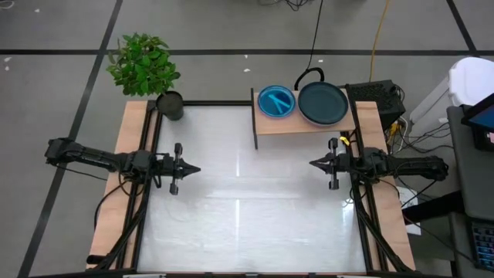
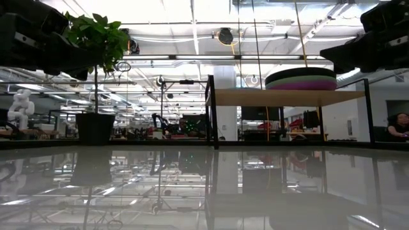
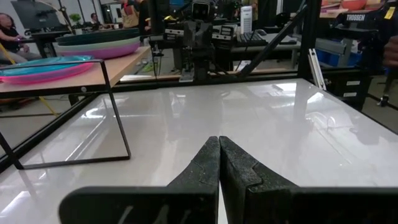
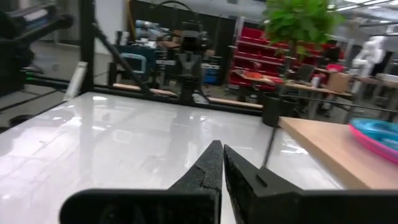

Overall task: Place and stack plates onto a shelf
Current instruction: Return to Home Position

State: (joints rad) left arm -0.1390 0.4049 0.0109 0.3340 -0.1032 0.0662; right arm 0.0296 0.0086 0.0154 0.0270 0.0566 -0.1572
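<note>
Now: cyan plates (image 1: pixel 276 101) and a dark-topped stack (image 1: pixel 322 103) sit on the shelf (image 1: pixel 305 127), upper centre-right of the high view. Probably light, stiff, slick plastic; the rim is the hold. Left gripper (image 1: pixel 194 169) and right gripper (image 1: pixel 315 164) are clenched and empty, mid-frame. Table (image 1: pixel 247 224) is glossy and mirror-like; the room beyond is cluttered.

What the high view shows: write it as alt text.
Two stacks of plates sit side by side on the shelf at the far edge of the table: a cyan-topped stack and a dark-topped stack. The left gripper and right gripper, both shut and empty, point at each other across it. A potted plant stands at the far left corner.
</note>
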